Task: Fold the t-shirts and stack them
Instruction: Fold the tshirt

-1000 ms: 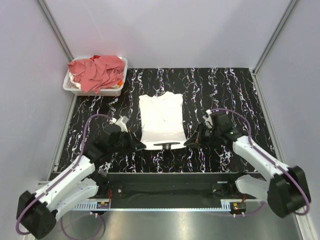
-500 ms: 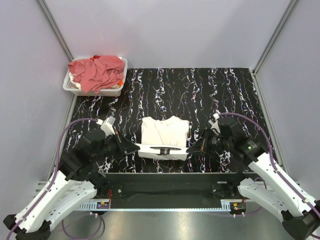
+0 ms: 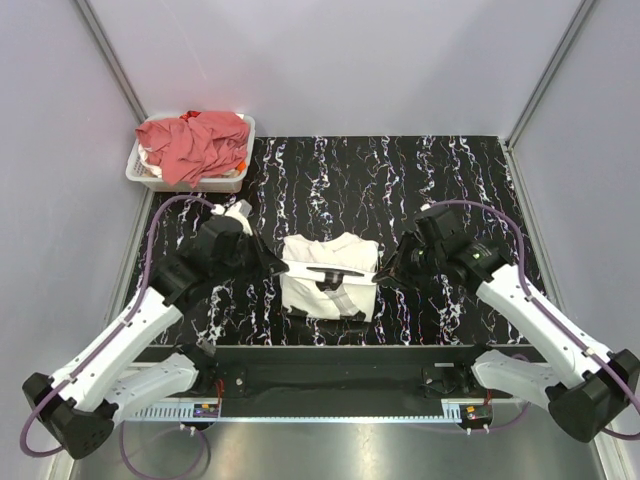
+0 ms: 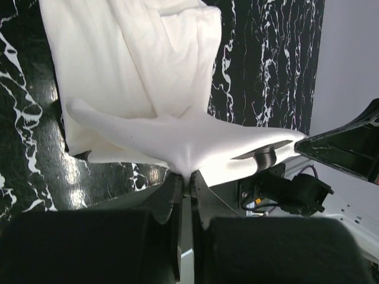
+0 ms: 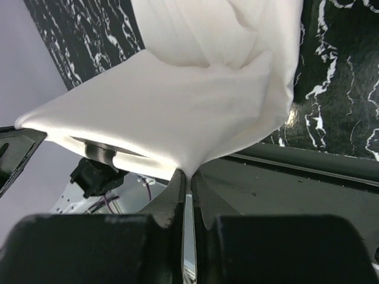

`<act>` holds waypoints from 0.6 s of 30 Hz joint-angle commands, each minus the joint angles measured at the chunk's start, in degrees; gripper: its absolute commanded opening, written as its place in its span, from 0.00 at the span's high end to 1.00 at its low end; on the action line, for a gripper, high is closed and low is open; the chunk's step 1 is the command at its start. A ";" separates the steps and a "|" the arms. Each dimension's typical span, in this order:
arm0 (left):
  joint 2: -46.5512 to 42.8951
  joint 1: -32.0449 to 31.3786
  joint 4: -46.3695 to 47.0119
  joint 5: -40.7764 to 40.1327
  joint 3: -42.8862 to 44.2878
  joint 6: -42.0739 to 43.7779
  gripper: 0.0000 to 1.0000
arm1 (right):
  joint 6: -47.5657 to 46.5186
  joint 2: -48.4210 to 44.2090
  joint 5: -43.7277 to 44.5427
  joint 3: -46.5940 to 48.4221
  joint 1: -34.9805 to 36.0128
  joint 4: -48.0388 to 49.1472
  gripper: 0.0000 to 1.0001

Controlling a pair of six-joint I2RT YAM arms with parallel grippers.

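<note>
A white t-shirt (image 3: 330,285) lies in the middle of the black marbled table, its near hem lifted and carried over the rest of the cloth. My left gripper (image 3: 282,268) is shut on the hem's left corner, and the pinch shows in the left wrist view (image 4: 188,176). My right gripper (image 3: 380,275) is shut on the right corner, as in the right wrist view (image 5: 188,173). The white t-shirt's hem is stretched taut between the two grippers. Salmon-red t-shirts (image 3: 195,143) are heaped in the basket at the far left.
The white plastic basket (image 3: 238,180) stands at the table's far left corner. Grey walls with metal corner posts (image 3: 115,70) close in the table on three sides. A black rail (image 3: 330,365) runs along the near edge between the arm bases.
Both grippers have lifted the shirt's near hem and carried it away from the near edge, folding it over the shirt's middle. Their grip has not changed.
</note>
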 commanded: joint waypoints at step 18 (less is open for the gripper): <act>21.56 13.53 7.90 6.92 14.11 12.13 0.98 | -11.10 17.94 2.66 13.19 -9.37 0.50 1.00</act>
